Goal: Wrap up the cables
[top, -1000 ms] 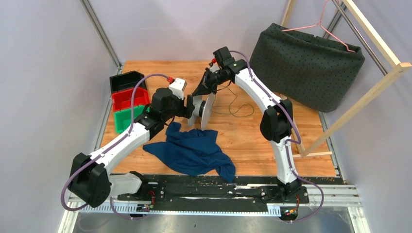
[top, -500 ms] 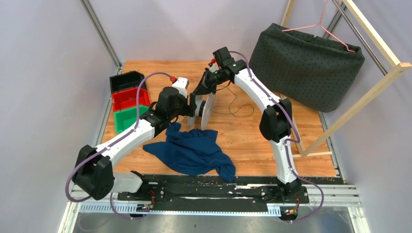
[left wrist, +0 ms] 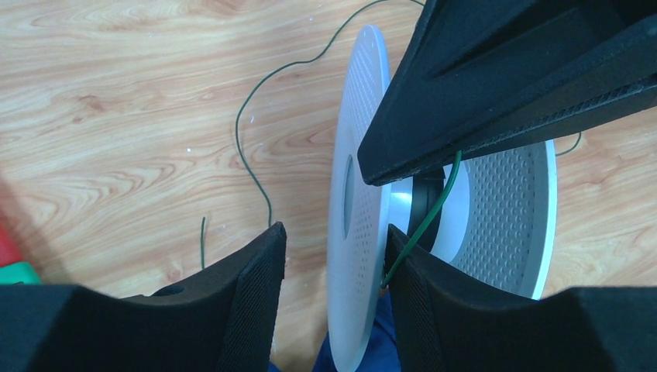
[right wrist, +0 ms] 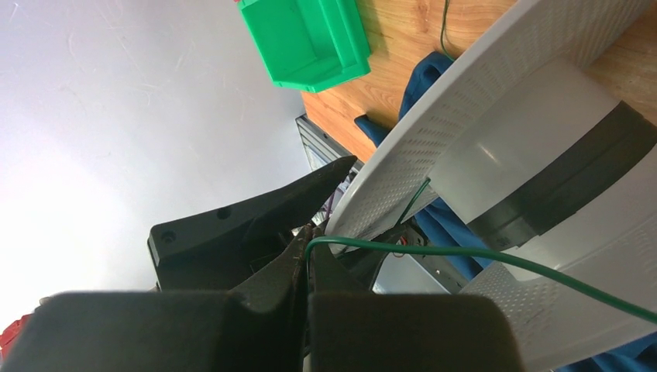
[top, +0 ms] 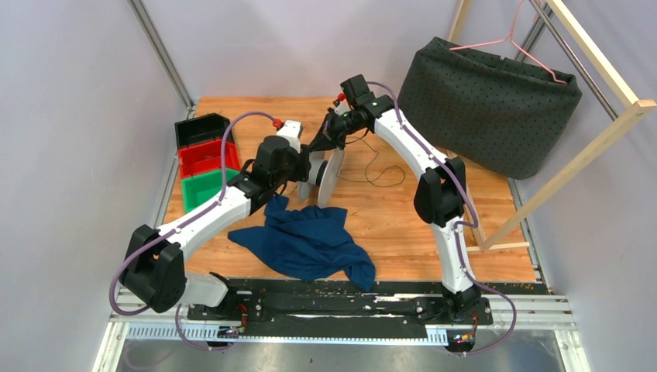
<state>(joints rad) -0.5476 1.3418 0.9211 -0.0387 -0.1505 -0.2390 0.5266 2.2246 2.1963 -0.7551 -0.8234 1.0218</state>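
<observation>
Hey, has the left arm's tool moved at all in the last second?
Yes. The left tool has shifted slightly right, away from the red bin and closer onto the white spool, which has stayed put.

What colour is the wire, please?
Dark green wire, clearest in the right wrist view.

Wooden table (top: 403, 225), contents:
- White perforated spool (top: 331, 177), standing on edge at centre.
- Left gripper (top: 308, 169), at the spool's left face.
- Right gripper (top: 324, 143), at the spool's upper rim.
- Thin dark cable (top: 380, 184), looped loosely on the boards right of the spool.
- Blue cloth (top: 306, 242), crumpled, near side of the spool.
- Black bin (top: 203, 128), red bin (top: 205, 156) and green bin (top: 201, 190), in a row at the left edge.
- Dark dotted fabric bag (top: 488, 105), far right.
</observation>
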